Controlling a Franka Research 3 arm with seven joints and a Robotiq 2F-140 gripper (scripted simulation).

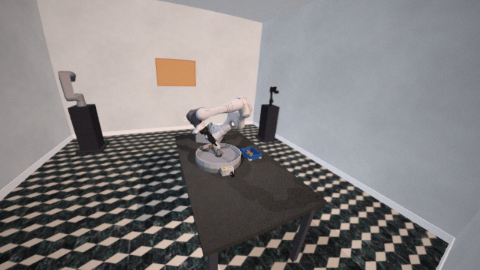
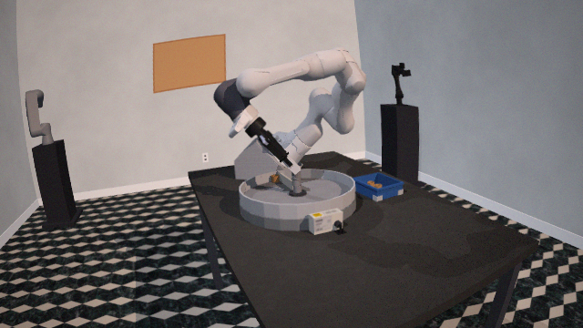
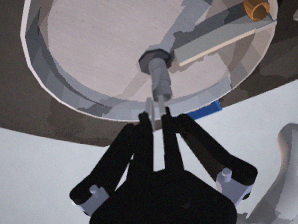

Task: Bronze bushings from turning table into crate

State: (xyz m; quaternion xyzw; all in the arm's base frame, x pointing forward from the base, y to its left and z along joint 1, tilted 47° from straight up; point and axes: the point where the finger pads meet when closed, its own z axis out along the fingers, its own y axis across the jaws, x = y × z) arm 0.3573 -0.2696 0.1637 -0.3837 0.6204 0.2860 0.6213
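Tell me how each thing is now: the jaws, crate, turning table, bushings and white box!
Jaws: nearly shut, holding nothing.
Crate: open-topped, holding orange pieces.
Turning table: lying flat; turning, cannot tell.
Bronze bushing: inside the turning table's wall.
White box: upright.

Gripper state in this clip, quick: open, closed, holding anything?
Gripper: closed to a narrow gap, with no bushing visible between its fingers.
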